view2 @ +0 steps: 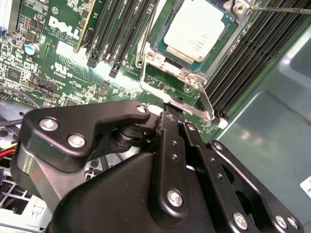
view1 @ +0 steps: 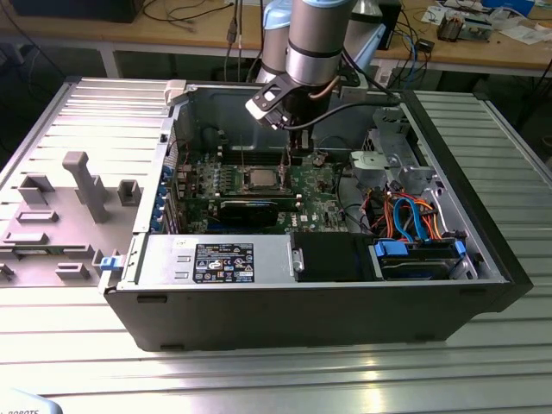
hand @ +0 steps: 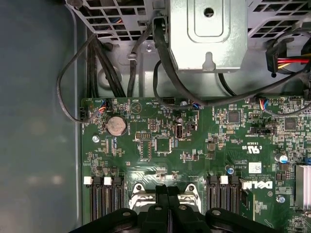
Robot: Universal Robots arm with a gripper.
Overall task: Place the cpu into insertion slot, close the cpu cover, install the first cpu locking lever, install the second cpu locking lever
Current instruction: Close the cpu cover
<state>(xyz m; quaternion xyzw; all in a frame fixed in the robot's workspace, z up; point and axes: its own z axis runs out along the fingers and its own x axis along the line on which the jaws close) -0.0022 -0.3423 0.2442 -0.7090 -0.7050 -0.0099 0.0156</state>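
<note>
Gripper (view1: 295,153) low over the green motherboard (view1: 323,185), upper centre of the exterior view, just right of the cpu (view1: 259,178).
In the second wrist view its jaws are pressed together, tips at the metal edge of the cpu cover (view2: 187,74), which stands open beside the cpu.

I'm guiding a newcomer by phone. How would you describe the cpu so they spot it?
Look inside the open black case at the green motherboard. Between two banks of long dark memory slots sits the cpu, a flat square chip. Its plain silvery-tan metal top sets it apart.
</note>
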